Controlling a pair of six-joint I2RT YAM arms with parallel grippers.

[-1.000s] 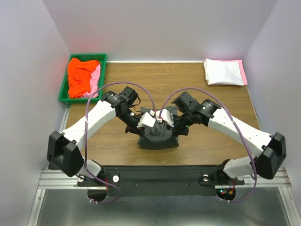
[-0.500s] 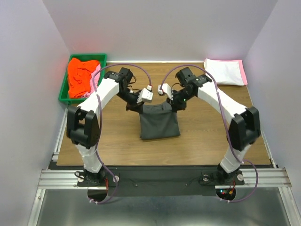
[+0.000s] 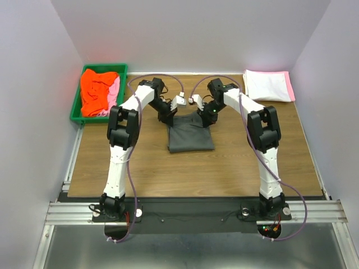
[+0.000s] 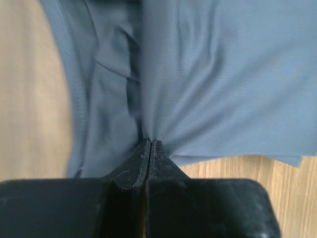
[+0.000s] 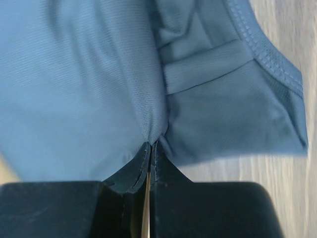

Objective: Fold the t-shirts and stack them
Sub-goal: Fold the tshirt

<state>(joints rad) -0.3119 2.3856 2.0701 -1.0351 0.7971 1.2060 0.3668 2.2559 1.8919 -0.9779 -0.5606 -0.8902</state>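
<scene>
The dark charcoal grey t-shirt (image 3: 190, 136) lies partly folded in the middle of the wooden table. My left gripper (image 3: 170, 117) is shut on its far left edge, and my right gripper (image 3: 209, 117) is shut on its far right edge. In the left wrist view the shut fingertips (image 4: 150, 144) pinch gathered grey cloth (image 4: 223, 74). In the right wrist view the shut gripper (image 5: 152, 145) pinches the cloth (image 5: 74, 74) beside the collar band (image 5: 262, 47). Orange-red and light pink t-shirts (image 3: 98, 91) lie in the bin. A folded white t-shirt over a pink one (image 3: 268, 85) lies at the far right.
The green plastic bin (image 3: 75, 110) stands at the table's far left corner. Both arms stretch far out over the table (image 3: 146, 168). White walls close in the back and both sides.
Both grippers have moved away from the near edge toward the back of the table, dragging the grey t-shirt's held edge with them and spreading the cloth flatter. Both arms are now stretched out.
</scene>
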